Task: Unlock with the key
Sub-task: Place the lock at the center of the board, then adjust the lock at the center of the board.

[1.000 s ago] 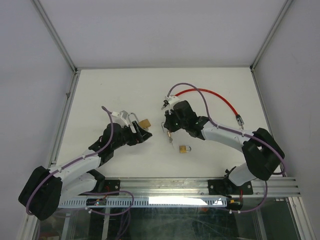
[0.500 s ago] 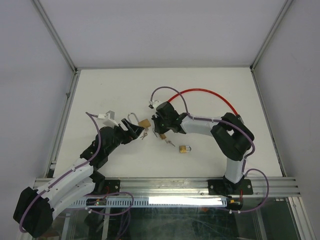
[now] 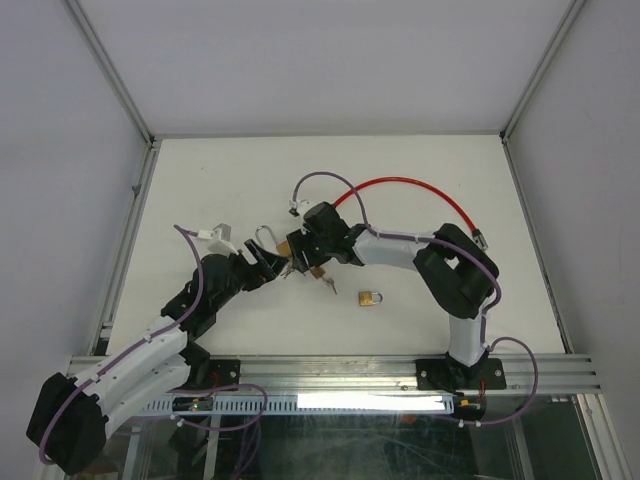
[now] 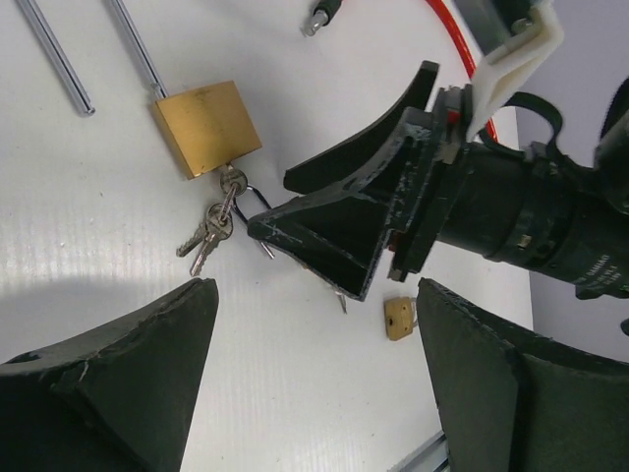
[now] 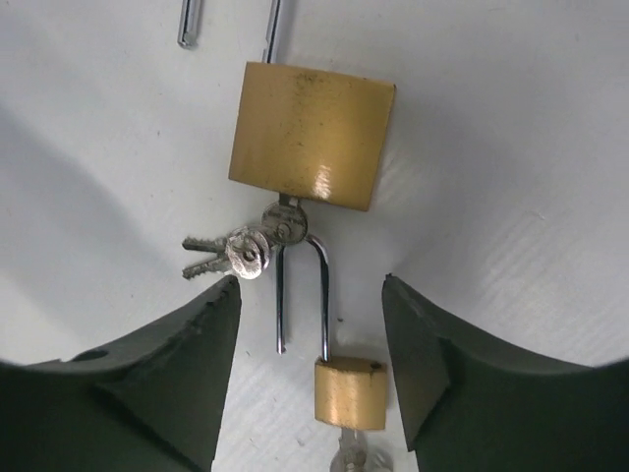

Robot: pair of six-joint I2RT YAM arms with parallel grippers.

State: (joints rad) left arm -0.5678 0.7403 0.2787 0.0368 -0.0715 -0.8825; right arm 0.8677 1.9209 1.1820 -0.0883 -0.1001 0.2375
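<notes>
A large brass padlock [image 5: 313,135] lies flat on the white table with a key [image 5: 285,228] in its keyhole and spare keys [image 5: 221,254] on the ring. My right gripper [image 5: 310,324] is open just below it, its fingers either side of a small brass padlock [image 5: 351,393]. That padlock's shackle [image 5: 324,285] is swung open and another key [image 5: 354,454] is in its base. In the top view the right gripper [image 3: 297,252] meets the large padlock [image 3: 286,245]. My left gripper [image 4: 314,334] is open and empty, facing the large padlock [image 4: 206,126] and the right fingers [image 4: 344,226].
Another small brass padlock [image 3: 371,298] lies apart, toward the near right. A red cable [image 3: 420,190] with metal ends arcs behind the right arm. The large padlock's long steel shackle [image 3: 262,235] points toward the back of the table, slightly left. A metal frame [image 3: 150,140] borders the table.
My right gripper has moved left to the large padlock and opened, leaving the small padlock lying between its fingers. The left arm has drawn back slightly and stays open.
</notes>
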